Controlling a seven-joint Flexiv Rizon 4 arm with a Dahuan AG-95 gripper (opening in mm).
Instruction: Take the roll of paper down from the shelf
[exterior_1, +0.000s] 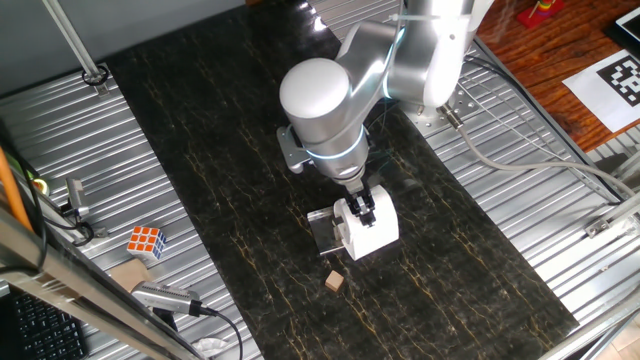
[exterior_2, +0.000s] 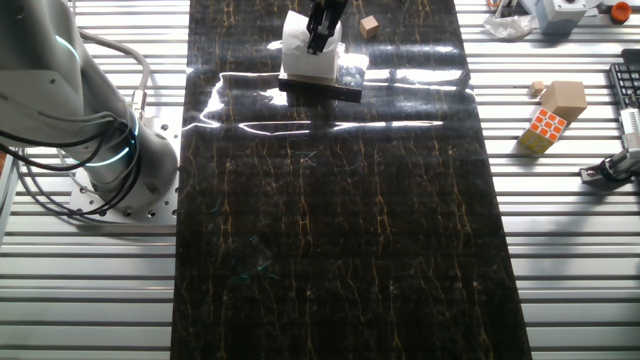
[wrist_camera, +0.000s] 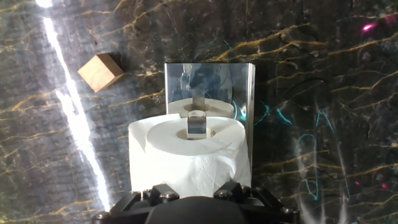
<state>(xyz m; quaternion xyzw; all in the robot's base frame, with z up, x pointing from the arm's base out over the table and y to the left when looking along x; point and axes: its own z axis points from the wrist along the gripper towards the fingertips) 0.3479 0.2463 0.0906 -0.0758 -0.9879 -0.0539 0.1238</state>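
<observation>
The white roll of paper (wrist_camera: 189, 155) lies on its side on the shiny metal shelf (wrist_camera: 211, 84), covering the near part of its top. My gripper (wrist_camera: 194, 158) is over the roll's curved side. A metal bar is in the core hole. The jaws look open. In one fixed view the black gripper (exterior_1: 360, 210) sits on top of the roll (exterior_1: 375, 232), beside the shelf (exterior_1: 325, 232). The other fixed view shows the roll (exterior_2: 300, 50) on the shelf (exterior_2: 335, 85) at the table's far end.
A small tan wooden cube (wrist_camera: 99, 71) lies on the dark marbled table left of the shelf, also in one fixed view (exterior_1: 334, 282). A Rubik's cube (exterior_1: 146, 241), a wooden block and cables lie off the mat on the metal side.
</observation>
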